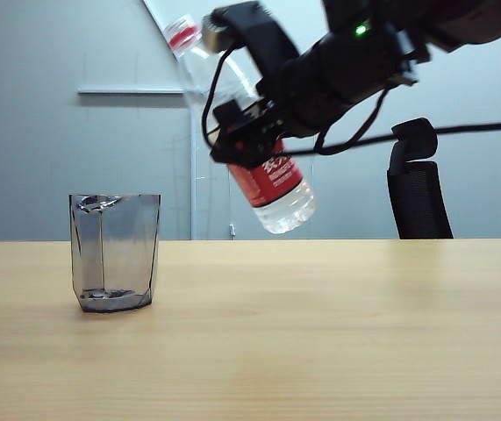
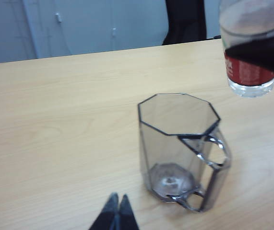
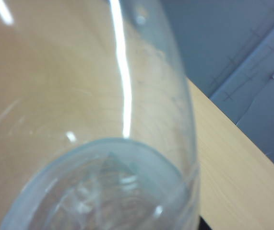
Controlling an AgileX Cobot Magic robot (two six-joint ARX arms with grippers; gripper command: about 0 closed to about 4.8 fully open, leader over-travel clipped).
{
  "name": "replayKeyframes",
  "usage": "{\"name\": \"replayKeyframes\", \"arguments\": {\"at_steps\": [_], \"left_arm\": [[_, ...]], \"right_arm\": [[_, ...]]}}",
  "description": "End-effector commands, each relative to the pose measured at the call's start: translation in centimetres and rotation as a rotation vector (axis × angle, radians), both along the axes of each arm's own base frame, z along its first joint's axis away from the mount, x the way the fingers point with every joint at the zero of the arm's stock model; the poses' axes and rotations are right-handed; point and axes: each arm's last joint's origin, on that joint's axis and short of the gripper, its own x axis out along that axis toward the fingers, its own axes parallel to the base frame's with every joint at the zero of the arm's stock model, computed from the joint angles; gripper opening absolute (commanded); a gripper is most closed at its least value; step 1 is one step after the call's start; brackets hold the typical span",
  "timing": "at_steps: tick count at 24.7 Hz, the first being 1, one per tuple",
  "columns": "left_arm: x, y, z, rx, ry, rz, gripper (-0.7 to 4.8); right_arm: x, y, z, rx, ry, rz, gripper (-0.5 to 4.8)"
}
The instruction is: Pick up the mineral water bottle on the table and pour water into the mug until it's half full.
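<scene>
We are holding the bottle [image 1: 259, 149] clamped in the right fingers [image 1: 248, 132], neck tilting toward the mug [image 1: 115, 252], which stands well apart; left fingers [image 2: 117, 213] together.

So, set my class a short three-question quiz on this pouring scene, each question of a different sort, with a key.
1. True or false: the mineral water bottle is standing on the table.
2. Which gripper holds the bottle: A) left gripper, B) right gripper?
3. In a few words, how much water does the mug hold?

Key:
1. False: it is lifted and tilted, its neck up and leaning toward the mug.
2. B; the left gripper is shut, hovering near the mug.
3. Practically none; it looks empty.
</scene>
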Motion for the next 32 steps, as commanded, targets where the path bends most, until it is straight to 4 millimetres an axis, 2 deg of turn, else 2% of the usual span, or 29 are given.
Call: {"name": "replayKeyframes", "arguments": {"at_steps": [1,7,15,20,23,32], "left_arm": [[0.1,0.1,0.2,-0.007,-0.010,0.015,-0.02],[0.1,0.2,0.2,-0.007,-0.010,0.015,-0.02],[0.1,0.2,0.2,-0.007,-0.010,0.016,-0.02],[0.1,0.2,0.2,-0.007,-0.010,0.016,-0.02],[0.1,0.2,0.2,-0.007,-0.010,0.016,-0.02],[0.1,0.2,0.2,-0.007,-0.010,0.016,-0.02]], "right_arm": [[0.6,1.1,1.2,-0.080,-0.114,0.036,3.09],[1.1,2.3,0.8,-0.237,-0.185,0.088,3.09],[1.3,2.0,0.7,-0.404,-0.267,0.022,3.08],[1.1,1.9,0.1,-0.524,-0.265,0.059,3.08],[1.2,1.8,0.0,-0.563,-0.261,0.021,3.08],[1.3,1.7,0.0,-0.729,-0.345,0.019,3.08]]}}
